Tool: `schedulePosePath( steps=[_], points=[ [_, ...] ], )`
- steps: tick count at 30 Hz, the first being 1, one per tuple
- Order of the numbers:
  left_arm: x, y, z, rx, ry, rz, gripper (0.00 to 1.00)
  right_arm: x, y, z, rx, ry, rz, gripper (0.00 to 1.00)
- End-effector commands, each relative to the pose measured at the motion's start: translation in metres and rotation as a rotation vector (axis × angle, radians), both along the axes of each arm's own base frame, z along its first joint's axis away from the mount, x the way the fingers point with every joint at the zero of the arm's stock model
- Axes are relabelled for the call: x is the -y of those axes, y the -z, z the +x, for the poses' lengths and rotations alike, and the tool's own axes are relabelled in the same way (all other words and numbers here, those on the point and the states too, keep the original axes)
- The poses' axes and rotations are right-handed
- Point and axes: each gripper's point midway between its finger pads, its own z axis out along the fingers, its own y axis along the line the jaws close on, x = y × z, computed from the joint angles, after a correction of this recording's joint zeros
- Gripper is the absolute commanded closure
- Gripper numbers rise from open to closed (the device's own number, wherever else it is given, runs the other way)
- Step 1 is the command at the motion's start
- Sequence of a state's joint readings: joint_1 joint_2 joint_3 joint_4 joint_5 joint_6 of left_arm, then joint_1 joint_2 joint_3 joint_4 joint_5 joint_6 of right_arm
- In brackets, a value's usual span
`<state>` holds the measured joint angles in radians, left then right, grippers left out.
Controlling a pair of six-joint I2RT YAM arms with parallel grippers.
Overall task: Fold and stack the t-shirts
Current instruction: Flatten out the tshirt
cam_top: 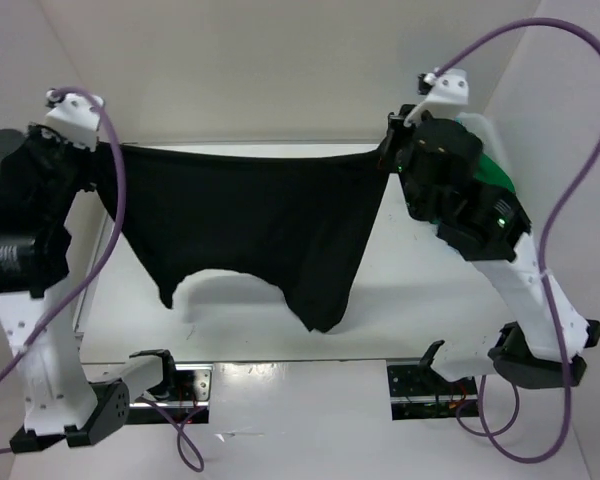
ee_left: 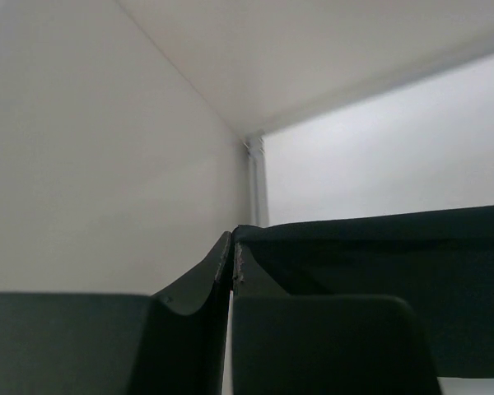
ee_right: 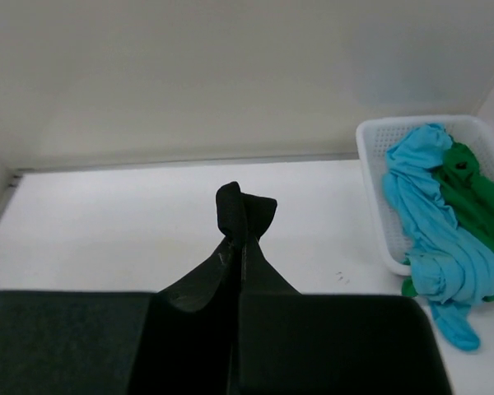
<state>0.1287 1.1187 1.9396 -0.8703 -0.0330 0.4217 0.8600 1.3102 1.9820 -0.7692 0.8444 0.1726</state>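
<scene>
**1. Black shirt.** The black shirt (cam_top: 250,230) hangs spread between the two grippers, above the table (cam_top: 420,300). Its top edge runs taut and nearly level from one gripper to the other. The lower part hangs free. It has a short tip at the left, an arched edge in the middle and a longer tip right of centre. Whether the lower tips touch the table cannot be told.

**2. Left gripper.** The left gripper (ee_left: 233,265) is clenched on the left end of the top edge. In the left wrist view the fingertips meet, and the black cloth stretches away from them to the right.

**3. Right gripper.** The right gripper (ee_right: 240,247) is clenched on the right end of the top edge. A small bunch of black cloth stands up just past the fingertips.

**4. Other shirts.** The basket (ee_right: 370,164) stands at the far right of the table, near the back wall. The turquoise shirt (ee_right: 428,230) and the green shirt (ee_right: 477,197) lie crumpled in it, side by side and touching. In the right wrist view the turquoise shirt is on the left. Both drape over the near rim, and one end of the turquoise shirt reaches the table. In the top view only part of the green shirt shows, behind the right arm.
</scene>
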Motion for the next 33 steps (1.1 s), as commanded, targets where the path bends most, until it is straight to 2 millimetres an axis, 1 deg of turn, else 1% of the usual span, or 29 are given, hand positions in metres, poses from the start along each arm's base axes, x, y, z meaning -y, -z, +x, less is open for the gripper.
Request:
schedulePosePath(
  steps=[1,2,3,4,5,6,7,8,10,11,12,13,14,15,18,19,20,21,22,23,24,25,26,27,28,29,30,31,33],
  points=[
    [-0.005,0.059,0.051,-0.171,0.017,-0.028,1.00,-0.008,0.020,0.047,-0.031,0.025,-0.083,1.00],
    [-0.005,0.074,0.072,-0.211,0.024,-0.059,1.00,0.000,0.021,0.067,-0.041,0.020,-0.076,1.00],
    [-0.002,0.086,0.084,-0.245,0.039,-0.079,1.00,-0.008,0.042,0.095,-0.085,0.020,-0.113,1.00],
    [-0.002,0.091,0.096,-0.257,0.044,-0.097,1.00,-0.005,0.041,0.110,-0.086,0.032,-0.108,1.00],
    [-0.004,0.112,0.119,-0.315,0.037,-0.124,1.00,-0.005,0.045,0.124,-0.095,0.046,-0.111,1.00],
    [-0.005,0.103,0.132,-0.286,0.030,-0.151,1.00,0.004,0.048,0.142,-0.101,0.081,-0.121,1.00],
    [-0.006,0.099,0.144,-0.271,0.025,-0.170,1.00,-0.003,0.053,0.164,-0.117,0.087,-0.116,1.00],
    [-0.008,0.112,0.166,-0.299,0.018,-0.192,1.00,-0.003,0.052,0.175,-0.114,0.092,-0.100,1.00],
    [-0.009,0.095,0.184,-0.255,0.009,-0.234,1.00,-0.003,0.041,0.192,-0.088,0.094,-0.068,1.00],
    [-0.010,0.064,0.196,-0.174,0.014,-0.235,1.00,-0.006,0.021,0.199,-0.025,0.094,-0.032,1.00],
    [-0.012,0.048,0.198,-0.133,-0.001,-0.238,1.00,-0.008,0.010,0.200,0.011,0.084,-0.011,1.00],
    [-0.017,0.032,0.198,-0.084,-0.024,-0.236,1.00,-0.011,-0.014,0.192,0.072,0.064,0.002,1.00],
    [-0.020,0.021,0.201,-0.053,-0.035,-0.230,1.00,-0.012,-0.019,0.194,0.093,0.064,0.013,1.00],
    [-0.021,-0.008,0.192,0.029,-0.039,-0.218,1.00,-0.011,-0.028,0.192,0.119,0.065,0.019,1.00],
    [-0.022,-0.019,0.190,0.053,-0.032,-0.177,1.00,0.004,-0.045,0.181,0.157,0.116,0.033,1.00],
    [-0.023,-0.023,0.188,0.062,-0.030,-0.164,1.00,0.006,-0.037,0.183,0.136,0.134,0.021,1.00],
    [-0.023,-0.012,0.191,0.030,-0.033,-0.167,1.00,0.011,-0.037,0.178,0.125,0.148,0.014,1.00],
    [-0.022,-0.010,0.188,0.018,-0.023,-0.156,1.00,0.011,-0.029,0.177,0.099,0.147,-0.002,1.00],
    [-0.022,-0.002,0.189,-0.006,-0.025,-0.159,1.00,0.012,-0.014,0.179,0.056,0.158,-0.016,1.00],
    [-0.021,0.018,0.190,-0.061,-0.016,-0.143,1.00,0.014,-0.005,0.178,0.030,0.177,-0.010,1.00],
    [-0.021,0.029,0.190,-0.084,-0.016,-0.137,1.00,0.020,0.001,0.172,0.003,0.196,-0.017,1.00],
    [-0.022,0.041,0.189,-0.103,-0.016,-0.130,1.00,0.021,0.028,0.176,-0.064,0.218,-0.050,1.00],
    [-0.021,0.035,0.172,-0.082,-0.010,-0.097,1.00,0.024,0.042,0.172,-0.098,0.255,-0.063,1.00],
    [-0.020,0.083,0.179,-0.173,-0.010,-0.083,1.00,0.023,0.058,0.171,-0.135,0.262,-0.041,1.00],
    [-0.018,0.094,0.168,-0.196,-0.012,-0.054,1.00,0.025,0.095,0.165,-0.216,0.269,-0.071,1.00],
    [-0.017,0.119,0.165,-0.260,-0.014,-0.024,1.00,0.020,0.117,0.161,-0.268,0.239,-0.070,1.00],
    [-0.020,0.178,0.159,-0.403,-0.019,0.018,1.00,0.019,0.158,0.152,-0.346,0.230,-0.067,1.00],
    [-0.019,0.196,0.148,-0.440,-0.013,0.030,1.00,0.018,0.179,0.147,-0.387,0.226,-0.065,1.00],
    [-0.021,0.237,0.133,-0.525,-0.003,0.068,1.00,0.003,0.225,0.132,-0.482,0.177,-0.064,1.00]
  ],
)
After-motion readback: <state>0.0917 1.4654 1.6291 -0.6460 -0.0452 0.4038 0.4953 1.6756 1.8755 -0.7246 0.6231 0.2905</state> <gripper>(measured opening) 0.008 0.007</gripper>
